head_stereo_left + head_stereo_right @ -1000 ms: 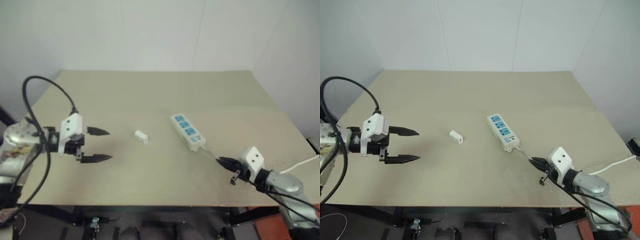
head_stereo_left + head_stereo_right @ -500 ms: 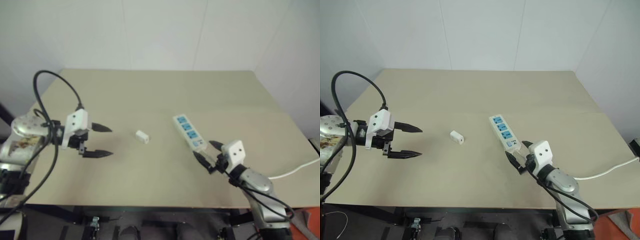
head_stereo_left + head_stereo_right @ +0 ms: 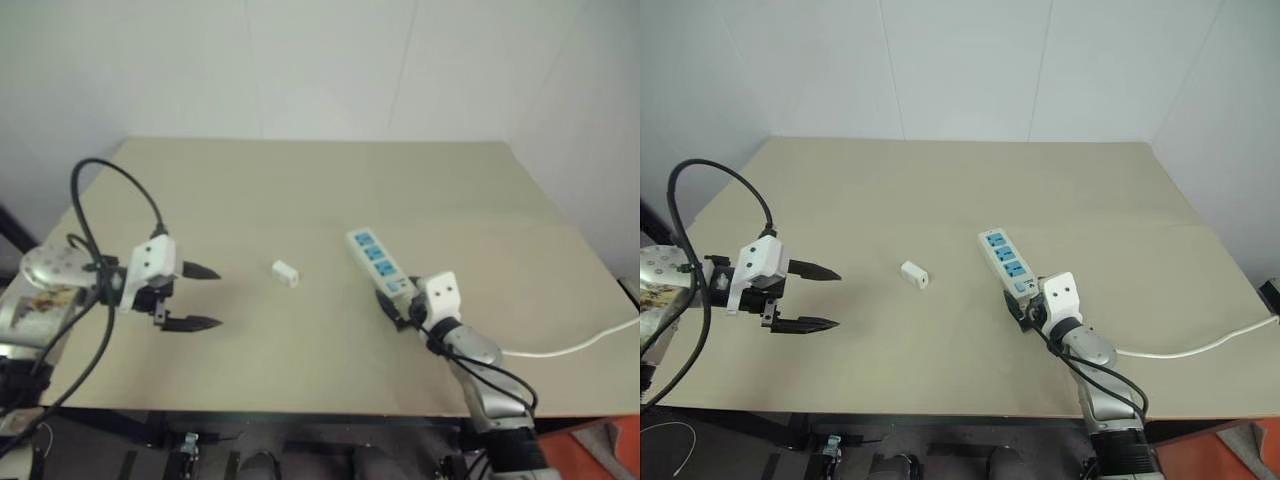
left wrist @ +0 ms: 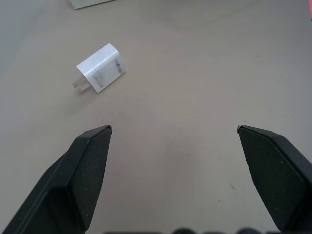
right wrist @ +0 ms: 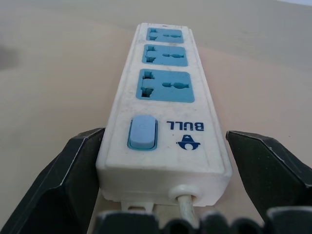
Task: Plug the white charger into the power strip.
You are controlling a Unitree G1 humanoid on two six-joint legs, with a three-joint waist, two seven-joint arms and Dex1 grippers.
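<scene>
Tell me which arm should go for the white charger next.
Left. The open left gripper faces the white charger, which lies loose on the table ahead of it. The open right gripper straddles the cord end of the power strip.

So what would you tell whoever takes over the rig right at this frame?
Left gripper: open, empty, short of the white charger, which lies loose on the table with its prongs showing.
Right gripper: open, fingers either side of the power strip at its cord end, not clamped.
Done: strip straddled. All three sockets are empty.
Left: steady the strip, pick up the charger, plug it in.
</scene>
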